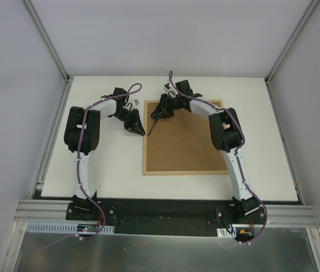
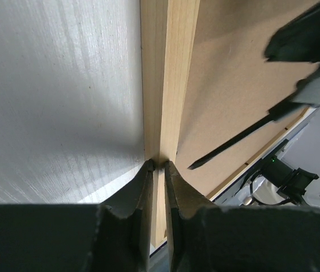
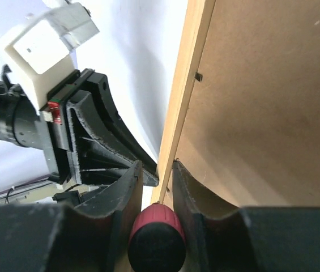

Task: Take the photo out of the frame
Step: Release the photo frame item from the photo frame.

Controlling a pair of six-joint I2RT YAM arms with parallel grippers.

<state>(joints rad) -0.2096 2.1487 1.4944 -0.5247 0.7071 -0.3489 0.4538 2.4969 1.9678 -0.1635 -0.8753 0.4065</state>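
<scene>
The frame (image 1: pixel 185 141) lies face down on the white table with its brown fibreboard back up, so the photo is hidden under it. My left gripper (image 1: pixel 136 128) is shut, and its tips (image 2: pixel 158 165) rest on the frame's left wooden rail (image 2: pixel 168 85). My right gripper (image 1: pixel 158 111) is shut on a screwdriver with a red and black handle (image 3: pixel 155 238). It hovers over the frame's far left corner. The thin black shaft (image 2: pixel 233 144) slants down toward the backing beside that rail (image 3: pixel 191 85). The left gripper's fingers (image 3: pixel 103 141) show just across the rail.
A small metal tab (image 3: pixel 198 76) sits on the backing next to the rail. The white table (image 1: pixel 103 170) ends at grey walls left and right and at the black base rail (image 1: pixel 165 209) in front.
</scene>
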